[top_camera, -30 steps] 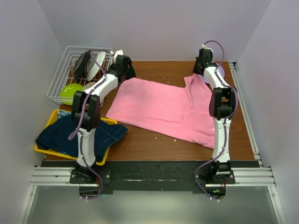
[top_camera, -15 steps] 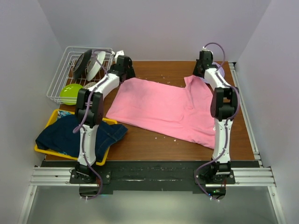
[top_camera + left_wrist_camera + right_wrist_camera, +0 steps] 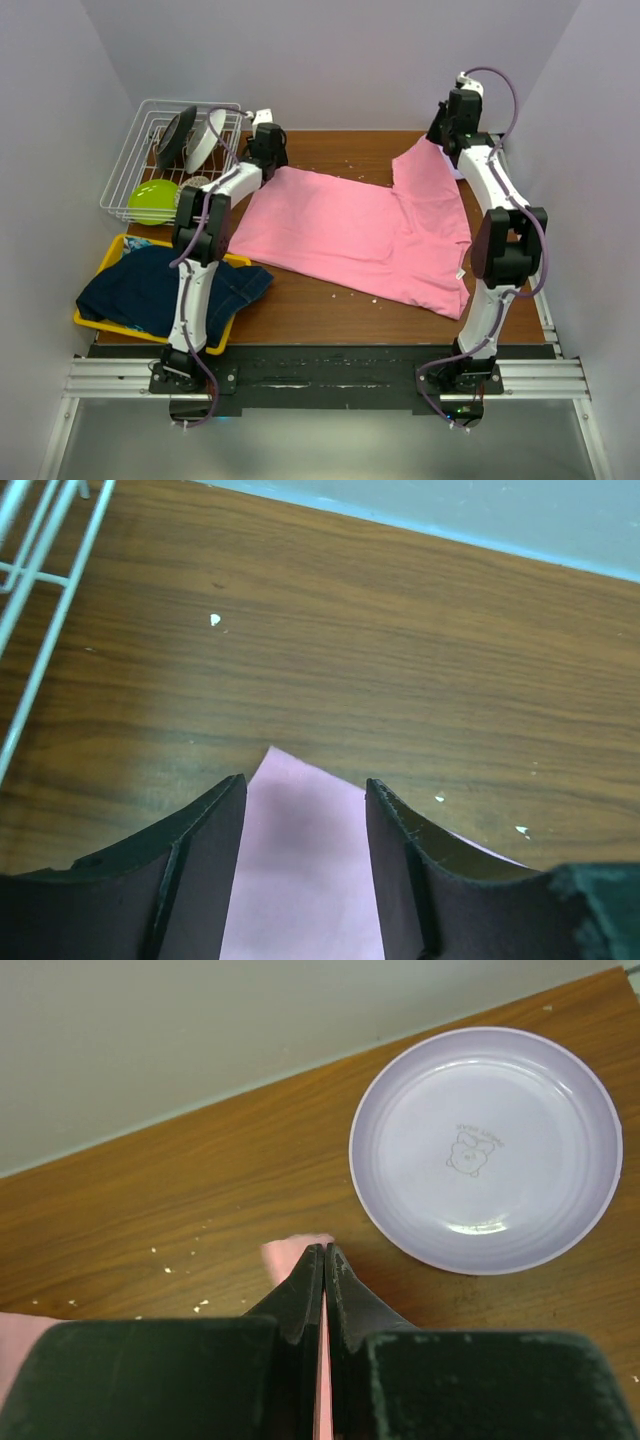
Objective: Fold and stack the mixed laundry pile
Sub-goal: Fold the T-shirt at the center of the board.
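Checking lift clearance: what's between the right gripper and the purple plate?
Just bare wooden table up to the purple plate, per the right wrist view. Right gripper is shut on the pink T-shirt.

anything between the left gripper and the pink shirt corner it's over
Nothing visible does. The left gripper, jaws open, straddles the corner of the pink T-shirt, which lies flat on the table; the wire rack stands off to the side.

Big pink T-shirt (image 3: 350, 235) is spread mostly flat and a bit skewed across the middle of the worktop (image 3: 320, 312). Its far right corner is pulled up off the wood, pinched in the right end effector (image 3: 323, 1260). The dark blue denim jacket (image 3: 140, 290) sits crumpled in the yellow tray (image 3: 108, 258) at near left, with a bit of turquoise patterned cloth (image 3: 134, 246) peeking out behind it.
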